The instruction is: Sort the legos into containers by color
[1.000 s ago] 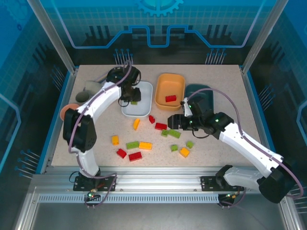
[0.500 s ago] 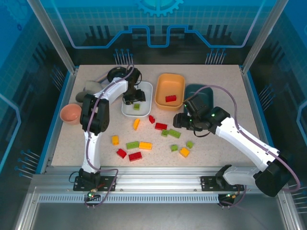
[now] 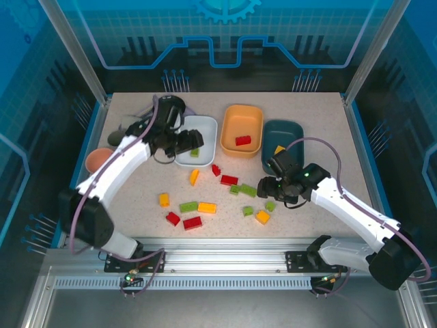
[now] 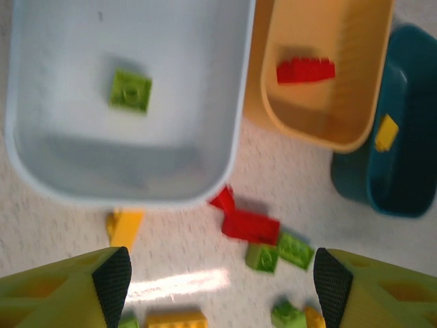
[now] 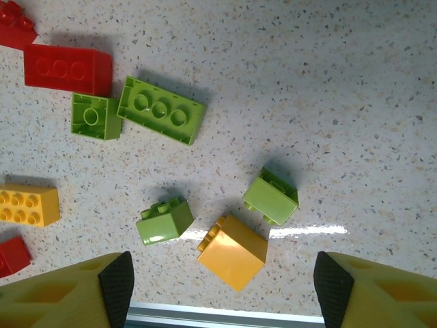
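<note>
Top external view puts your left gripper (image 3: 186, 142) at the left rim of the white tub (image 3: 210, 124), upper centre of the frame, with one green brick (image 3: 194, 152) lying inside that tub. The orange tub (image 3: 233, 113) just to its right holds a red brick (image 3: 242, 141), and the dark teal tub (image 3: 292, 128) further right holds a yellow one (image 3: 279, 148). The other legos lie loose across the middle of the table (image 3: 321, 109).

In the left wrist view the fingers stand wide apart with nothing between them. Your right gripper (image 3: 263, 186), right of centre, is equally wide and empty. Its wrist view shows a yellow cube (image 5: 232, 251) at bottom centre, between two small green bricks (image 5: 164, 221) (image 5: 272, 198).

That cluster is your likely trouble. The greens sit near the cube, so a descent slightly off-centre could land a finger on one, flick it away, or pinch two colours together. The cube also lies skewed to the fingers, so closing on its corners may spin it out of the grip.

On the left, watch the white tub's rim: it looks light, and a finger catching it could drag or tip it. Both arms reach toward the same middle patch, so mind their paths.
</note>
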Action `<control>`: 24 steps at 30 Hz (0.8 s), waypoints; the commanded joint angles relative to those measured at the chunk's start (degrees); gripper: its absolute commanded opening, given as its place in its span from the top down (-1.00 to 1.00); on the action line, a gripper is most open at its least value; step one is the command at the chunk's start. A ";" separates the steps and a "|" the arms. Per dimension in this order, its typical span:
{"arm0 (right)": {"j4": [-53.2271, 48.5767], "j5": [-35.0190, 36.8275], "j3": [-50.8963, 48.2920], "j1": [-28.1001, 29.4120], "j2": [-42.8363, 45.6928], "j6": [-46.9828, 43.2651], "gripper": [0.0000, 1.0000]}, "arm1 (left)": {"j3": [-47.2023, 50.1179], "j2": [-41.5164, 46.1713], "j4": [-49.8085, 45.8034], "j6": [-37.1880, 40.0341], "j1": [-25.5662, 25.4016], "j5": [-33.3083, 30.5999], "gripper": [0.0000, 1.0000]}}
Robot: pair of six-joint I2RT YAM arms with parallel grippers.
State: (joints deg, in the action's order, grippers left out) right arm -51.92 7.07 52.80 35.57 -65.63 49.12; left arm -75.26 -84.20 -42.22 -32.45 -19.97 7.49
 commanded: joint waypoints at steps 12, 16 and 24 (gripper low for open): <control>6.16 -0.78 13.74 21.69 -20.66 -19.24 -0.51 | 28.72 40.74 -10.97 -22.41 -8.63 -10.87 -0.54; 9.80 -5.41 19.32 29.81 -29.65 -26.03 -0.61 | 28.28 50.96 -18.92 -26.43 -8.68 -18.01 -0.55; 9.36 -1.50 28.65 36.83 -43.69 -37.22 -0.82 | 25.53 56.79 -27.54 -27.50 -8.62 -20.98 -0.54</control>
State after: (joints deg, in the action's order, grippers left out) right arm -41.82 2.66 78.72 71.13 -106.98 19.51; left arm -47.55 -28.67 -64.45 -58.61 -28.36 -10.76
